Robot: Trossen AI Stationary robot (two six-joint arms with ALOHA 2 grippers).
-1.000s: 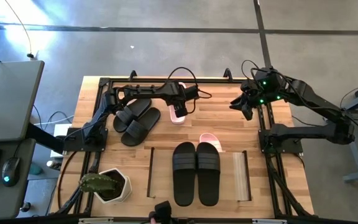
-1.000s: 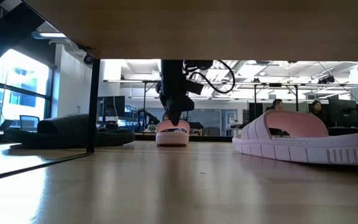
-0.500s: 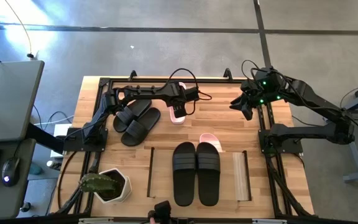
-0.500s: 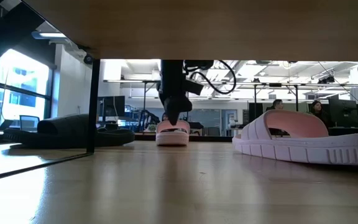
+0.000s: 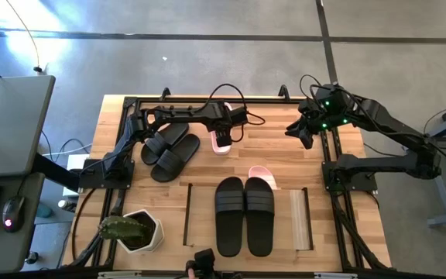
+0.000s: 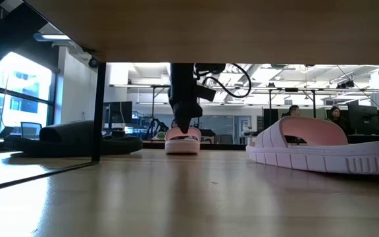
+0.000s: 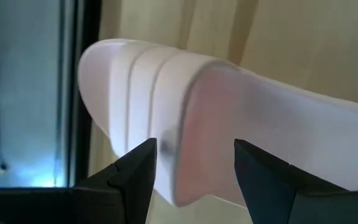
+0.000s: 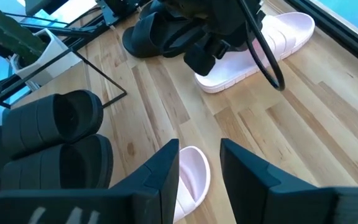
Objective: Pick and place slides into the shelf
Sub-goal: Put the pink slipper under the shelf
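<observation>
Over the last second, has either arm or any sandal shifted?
Nothing visibly changed. The left gripper is still poised, fingers open, astride the strap of the pink-and-white slide sandal; the right gripper still hangs over the table's far right corner.

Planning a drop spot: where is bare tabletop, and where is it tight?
Free: wood between the pink slide under the left gripper and the right gripper; also the strip beside the plant pot, left of the shelf. Crowded: black slides beside the left arm, and the shelf top with its black pair.
</observation>
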